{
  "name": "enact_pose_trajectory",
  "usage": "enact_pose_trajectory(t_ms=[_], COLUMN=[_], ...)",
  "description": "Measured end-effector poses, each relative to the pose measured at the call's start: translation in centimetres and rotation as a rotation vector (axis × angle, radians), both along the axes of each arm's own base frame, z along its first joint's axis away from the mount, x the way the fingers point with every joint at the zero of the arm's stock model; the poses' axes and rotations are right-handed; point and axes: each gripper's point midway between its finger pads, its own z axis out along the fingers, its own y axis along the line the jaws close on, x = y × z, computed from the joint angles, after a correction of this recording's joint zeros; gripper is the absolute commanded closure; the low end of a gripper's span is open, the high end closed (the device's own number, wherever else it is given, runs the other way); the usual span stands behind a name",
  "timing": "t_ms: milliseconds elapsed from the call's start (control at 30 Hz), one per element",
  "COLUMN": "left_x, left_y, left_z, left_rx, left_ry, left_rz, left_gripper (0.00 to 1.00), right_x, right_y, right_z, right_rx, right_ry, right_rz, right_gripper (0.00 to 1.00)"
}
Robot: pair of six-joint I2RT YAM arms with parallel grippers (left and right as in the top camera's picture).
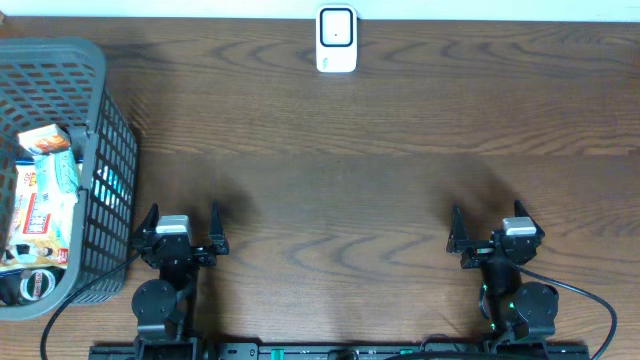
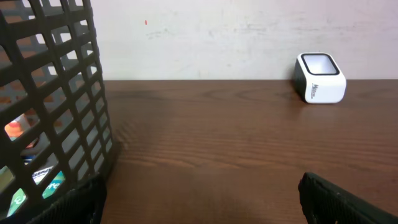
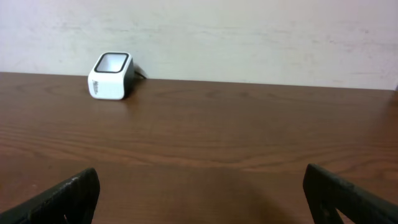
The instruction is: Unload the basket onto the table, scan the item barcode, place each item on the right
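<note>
Your grippers both stood spread wide and held nothing. Your left gripper [image 1: 183, 214] sat just beside the basket [image 1: 112, 165], by its near right corner. Your right gripper [image 1: 487, 212] was well apart from the basket, far off to its right. The snack packets [image 1: 45, 190] lay inside the basket, untouched. The scanner [image 1: 336, 39] stood upright on the table [image 1: 340, 170], well apart from the basket, beyond and to its right.

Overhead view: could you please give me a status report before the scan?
Left end effector open, empty, beside basket. Right end effector open, empty. Packaged items in basket, none picked. Scanner at far edge, nothing in the way.
</note>
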Motion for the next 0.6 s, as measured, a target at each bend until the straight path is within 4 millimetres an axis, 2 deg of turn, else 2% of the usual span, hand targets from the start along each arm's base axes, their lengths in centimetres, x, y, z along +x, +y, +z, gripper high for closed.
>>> enact_pose_trajectory(t_ms=[333,400,533,600], left_x=[0.0,0.0,-0.3,-0.7], left_y=[-0.3,-1.2,-4.5,-6.1], left_z=[0.2,0.3,1.2,2.6], left_rx=[-0.019,-0.063,-0.141,-0.150], left_ry=[-0.007,-0.013,-0.037,-0.097], left_rz=[-0.017,-0.065,-0.251,-0.353], left_gripper=[0.02,0.03,0.02,0.02], right_x=[0.0,0.0,0.0,0.0], right_y=[0.0,0.0,0.0,0.0], right_z=[0.0,0.0,0.0,0.0], right_rx=[0.000,0.000,0.000,0.000], right_ry=[0.000,0.000,0.000,0.000], right_rz=[0.000,0.000,0.000,0.000], right_gripper=[0.01,0.01,0.01,0.01])
